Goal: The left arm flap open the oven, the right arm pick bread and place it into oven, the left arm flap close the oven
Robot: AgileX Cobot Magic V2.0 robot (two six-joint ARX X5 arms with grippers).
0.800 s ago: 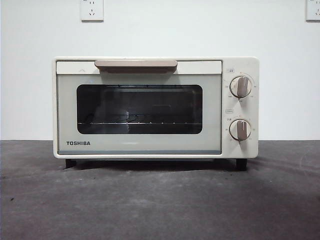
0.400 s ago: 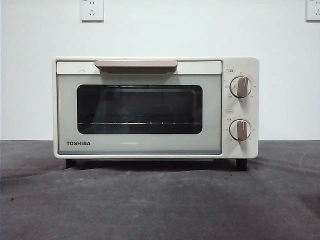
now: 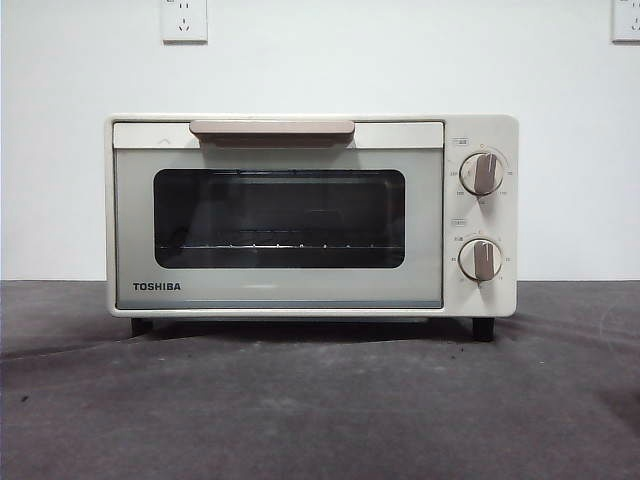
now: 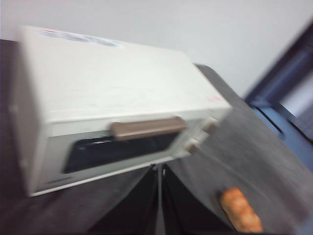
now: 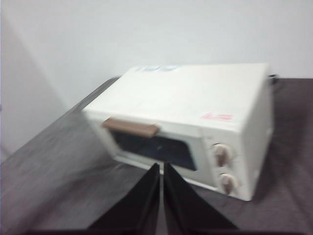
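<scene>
The cream-white Toshiba oven stands on the dark table with its door shut; its beige handle runs along the top of the door. It also shows in the left wrist view and the right wrist view. The golden-brown bread lies on the table in front of the oven's knob side, seen only in the left wrist view. My left gripper is shut and empty, above and in front of the oven. My right gripper is shut and empty, also high in front of the oven. Neither arm shows in the front view.
Two beige knobs sit on the oven's right panel. A white wall with power sockets stands behind. A dark blue frame lies beyond the table's edge in the left wrist view.
The reflections in the oven window shift slightly; the oven itself has not moved.
</scene>
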